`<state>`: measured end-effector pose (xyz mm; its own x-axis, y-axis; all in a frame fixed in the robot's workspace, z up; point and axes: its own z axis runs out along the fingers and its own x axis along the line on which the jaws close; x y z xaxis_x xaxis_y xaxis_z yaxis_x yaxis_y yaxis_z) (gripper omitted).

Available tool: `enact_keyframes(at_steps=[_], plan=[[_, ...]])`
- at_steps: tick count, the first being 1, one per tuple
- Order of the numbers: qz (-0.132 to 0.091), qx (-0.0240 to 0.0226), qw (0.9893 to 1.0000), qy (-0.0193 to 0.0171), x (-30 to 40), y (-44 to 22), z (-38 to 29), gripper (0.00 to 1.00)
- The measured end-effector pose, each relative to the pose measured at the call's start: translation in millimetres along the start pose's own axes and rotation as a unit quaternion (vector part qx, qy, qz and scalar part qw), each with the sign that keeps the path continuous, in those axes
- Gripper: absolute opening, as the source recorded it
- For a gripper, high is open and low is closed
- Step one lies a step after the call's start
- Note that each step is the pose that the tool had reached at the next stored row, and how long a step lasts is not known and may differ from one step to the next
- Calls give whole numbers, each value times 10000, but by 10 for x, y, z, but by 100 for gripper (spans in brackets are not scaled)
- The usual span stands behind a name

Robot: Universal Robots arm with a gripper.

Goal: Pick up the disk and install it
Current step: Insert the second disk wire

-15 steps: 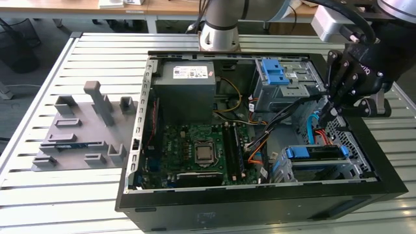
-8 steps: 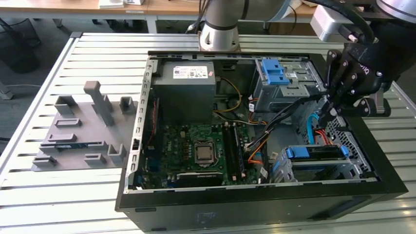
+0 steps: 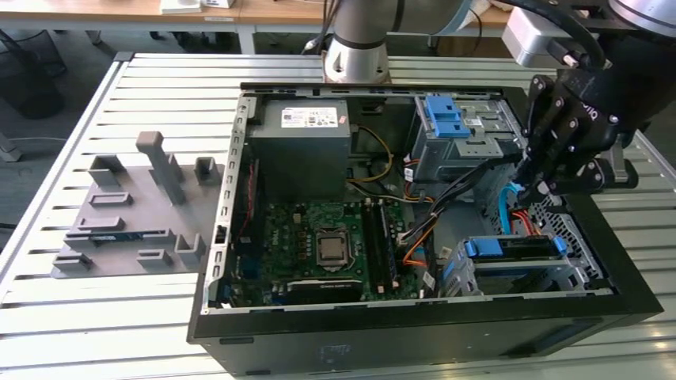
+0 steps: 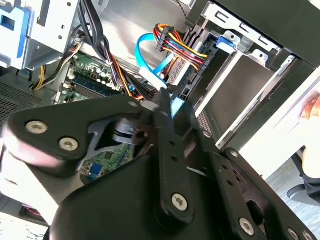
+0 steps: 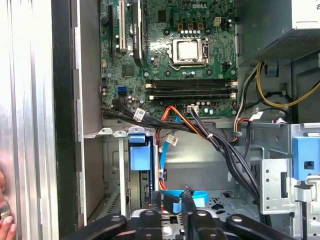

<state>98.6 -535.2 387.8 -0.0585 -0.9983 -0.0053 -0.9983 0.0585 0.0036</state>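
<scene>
Tool low over the drive end of the open computer

Case [image 3: 423, 332] lies on its side on the slatted bench [image 3: 106, 317] with its side panel off, and from where I stand I look straight down onto the green motherboard [image 3: 317, 237] and the grey power supply [image 3: 301, 138]. The arm reaches in from the exterior view's right, and its black tool [image 3: 539, 186] hangs just inside the case, between the two metal drive cages. I cannot tell how far the tool is open, nor whether it has hold of anything. A light blue cable [image 3: 514, 210] curves right beside the tool's tip, so close that the two may be touching. In both wrist views that same blue cable [image 4: 150, 65] [image 5: 195, 197] loops just beyond the tool [image 4: 167, 97] [image 5: 186, 195], next to a bundle of orange, red and black wires [image 4: 175, 42].

The disk [image 3: 518, 247] sits in the lower drive cage, at the near corner of the case on the exterior view's right, its blue carrier frame showing along the top edge. The other cage carries a blue latch [image 3: 449, 119]. To the exterior view's left of the case, a grey moulded fixture [image 3: 138, 214] rests on the bench. In the first wrist view, a person's hand [image 5: 5, 220] shows at the edge, outside the case wall.
</scene>
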Motion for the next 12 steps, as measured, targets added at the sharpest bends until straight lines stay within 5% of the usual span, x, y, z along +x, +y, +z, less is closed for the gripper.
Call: enact_keyframes(at_steps=[1,6,12], plan=[[0,1,10000,11,-8,0,1,31],[0,8,9999,136,-37,2,30,31],[1,10,9999,169,-44,2,90,31]])
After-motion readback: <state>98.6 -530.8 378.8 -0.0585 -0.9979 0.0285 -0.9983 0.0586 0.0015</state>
